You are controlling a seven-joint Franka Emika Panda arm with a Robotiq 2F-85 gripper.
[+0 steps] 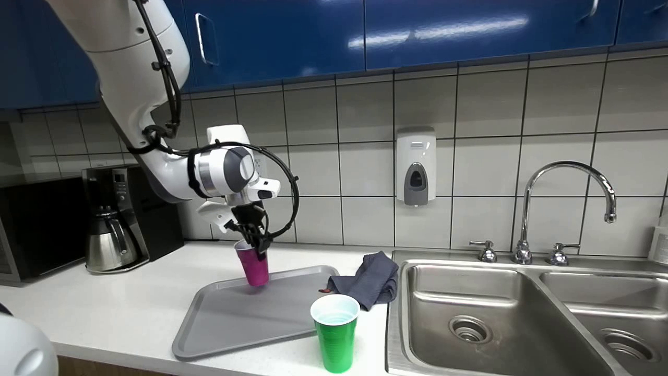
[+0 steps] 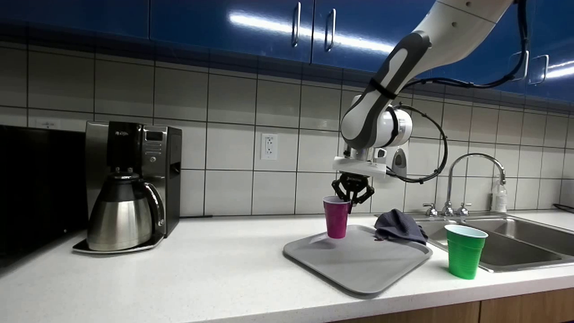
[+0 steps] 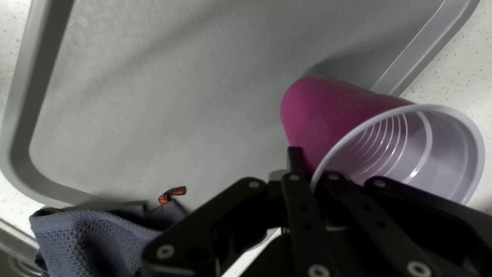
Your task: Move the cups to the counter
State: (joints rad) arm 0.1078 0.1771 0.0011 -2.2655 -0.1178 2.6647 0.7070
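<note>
We see a magenta tumbler (image 1: 254, 271) tilted; at four o'clock from it, a green tumbler (image 1: 336, 342) stands on the counter (image 1: 125, 308).

In both exterior views I register a tiled wall (image 1: 365, 167) with dark grout lines. Glossy blue cabinets (image 1: 287, 42) span 10 to 2 o'clock above it. In an exterior view they reflect a white light streak (image 2: 260, 22) at 12 o'clock; I locate a wall outlet (image 2: 269, 146) just off centre toward 10, and wood-toned panels (image 2: 515, 309) between 4 and 5. In an exterior view I locate a wall dispenser (image 1: 416, 166) between 2 and 3, a faucet (image 1: 524, 214) at 3 and a steel sink (image 1: 514, 334) at 4 o'clock.
</note>
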